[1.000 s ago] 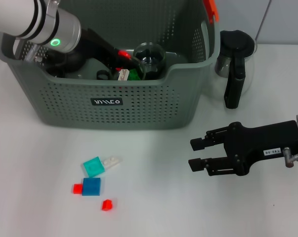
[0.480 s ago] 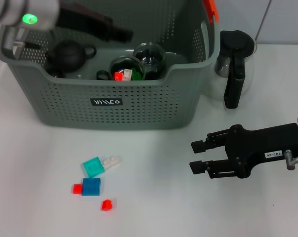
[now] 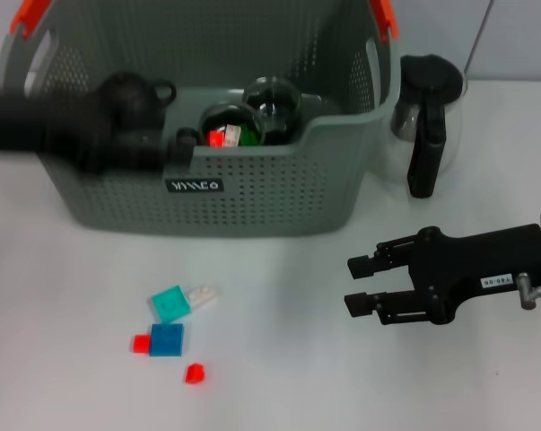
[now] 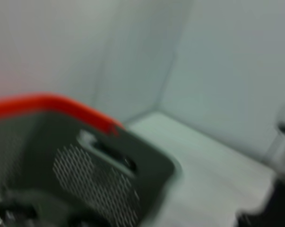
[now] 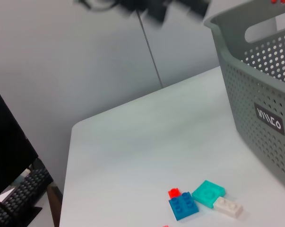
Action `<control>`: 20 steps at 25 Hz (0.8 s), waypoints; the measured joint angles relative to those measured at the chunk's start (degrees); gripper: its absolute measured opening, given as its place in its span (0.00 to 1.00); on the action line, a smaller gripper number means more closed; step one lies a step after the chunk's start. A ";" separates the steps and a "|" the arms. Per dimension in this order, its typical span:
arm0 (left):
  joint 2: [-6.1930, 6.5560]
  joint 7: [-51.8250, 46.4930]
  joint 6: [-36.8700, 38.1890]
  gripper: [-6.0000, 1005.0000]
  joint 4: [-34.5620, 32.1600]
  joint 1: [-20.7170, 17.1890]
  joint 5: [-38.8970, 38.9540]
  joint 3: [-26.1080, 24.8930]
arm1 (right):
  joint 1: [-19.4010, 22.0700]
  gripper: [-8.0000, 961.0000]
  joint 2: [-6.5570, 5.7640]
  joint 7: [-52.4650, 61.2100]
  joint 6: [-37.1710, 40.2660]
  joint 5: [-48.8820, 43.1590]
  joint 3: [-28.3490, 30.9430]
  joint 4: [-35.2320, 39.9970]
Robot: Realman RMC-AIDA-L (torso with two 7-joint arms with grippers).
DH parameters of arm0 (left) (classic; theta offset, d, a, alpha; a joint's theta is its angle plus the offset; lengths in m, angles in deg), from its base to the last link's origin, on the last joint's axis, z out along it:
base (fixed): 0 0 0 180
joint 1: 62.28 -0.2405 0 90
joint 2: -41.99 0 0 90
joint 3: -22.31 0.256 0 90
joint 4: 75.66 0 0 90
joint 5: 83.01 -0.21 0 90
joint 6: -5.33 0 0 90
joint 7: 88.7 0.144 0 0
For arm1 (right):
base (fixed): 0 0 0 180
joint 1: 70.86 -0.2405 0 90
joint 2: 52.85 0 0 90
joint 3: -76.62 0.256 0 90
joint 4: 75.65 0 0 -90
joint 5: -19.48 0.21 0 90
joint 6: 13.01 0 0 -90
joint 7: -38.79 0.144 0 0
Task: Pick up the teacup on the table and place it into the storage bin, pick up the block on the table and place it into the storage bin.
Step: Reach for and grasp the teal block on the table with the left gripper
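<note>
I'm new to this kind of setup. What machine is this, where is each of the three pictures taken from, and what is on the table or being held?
This is a two-armed robot. One picture looks down from its head; the other two come from cameras on its wrists.

In the head view, the grey storage bin stands on a white table and holds glass cups and a dark teapot. The left arm is a dark blur across the bin's front, so its end effector cannot be made out. The right end effector hovers over the table, fingers apart and empty.

Loose on the table: a teal block, a blue block, a clear piece and two small red pieces. A glass jug with a black handle stands beside the bin.

The right wrist view shows the same blocks and bin.
</note>
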 joint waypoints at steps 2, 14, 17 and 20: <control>-0.47 2.30 1.78 0.66 0.67 -1.69 -1.68 0.55 | -0.09 0.59 0.00 0.04 0.01 0.00 0.00 0.00; -2.45 5.42 1.23 0.66 3.22 -2.90 -21.82 8.67 | -0.21 0.59 0.00 0.43 0.12 0.00 -0.03 0.00; -2.66 5.31 0.75 0.66 4.15 -2.57 -24.02 10.13 | -0.01 0.59 0.00 0.47 0.12 0.01 -0.05 0.00; -2.79 5.26 -0.72 0.66 5.58 -2.48 -25.23 11.97 | 0.06 0.59 0.00 0.47 0.12 0.00 -0.03 0.00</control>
